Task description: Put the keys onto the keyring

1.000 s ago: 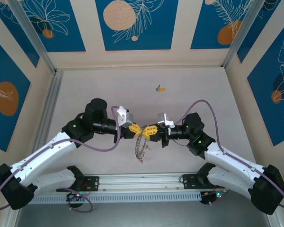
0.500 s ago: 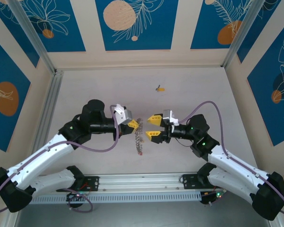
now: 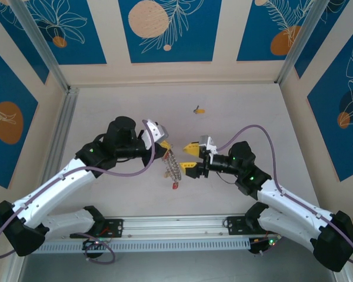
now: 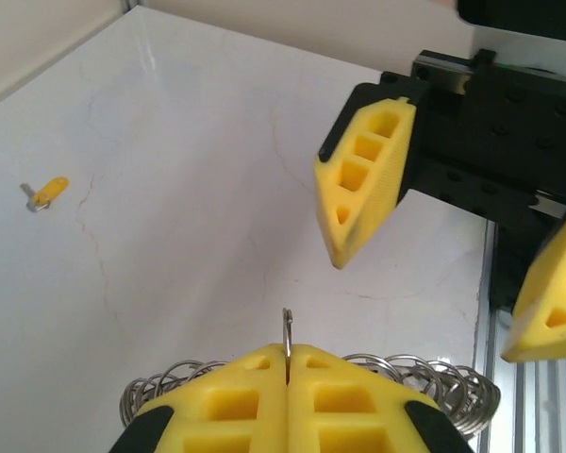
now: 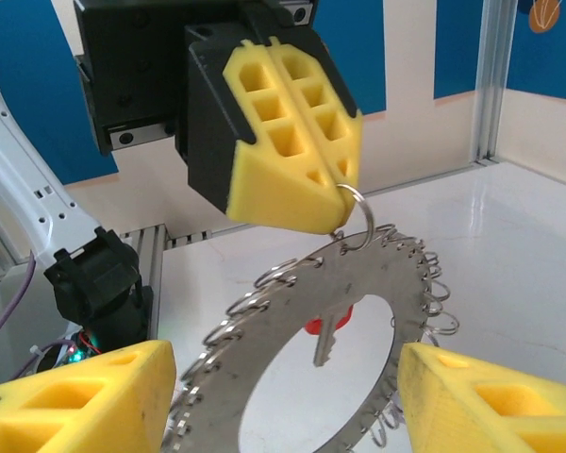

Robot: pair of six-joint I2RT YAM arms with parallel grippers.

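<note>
a: keyring, where and which way?
b: keyring [image 5: 391,281] hangs in the air over the middle of the table [image 3: 253,117]. left gripper [image 3: 165,150] has its fingers pressed together on one small rim ring. from above it reads edge-on, long axis running from that gripper toward the near edge. flat face is turned to the right gripper [image 3: 186,157].
a: right fingers?
b: spread wide, near the ring, gripping nothing.
a: keys?
b: red key [image 5: 326,332] dangles on the ring, shaft down across the hole. yellow key [image 3: 198,109] lies on the table toward the far wall, well apart.
a: surface, room?
b: white marble-look top, faint veins. blue wall panels [image 3: 165,29] with orange discs and leaf outlines, aluminium posts [image 3: 44,44].
</note>
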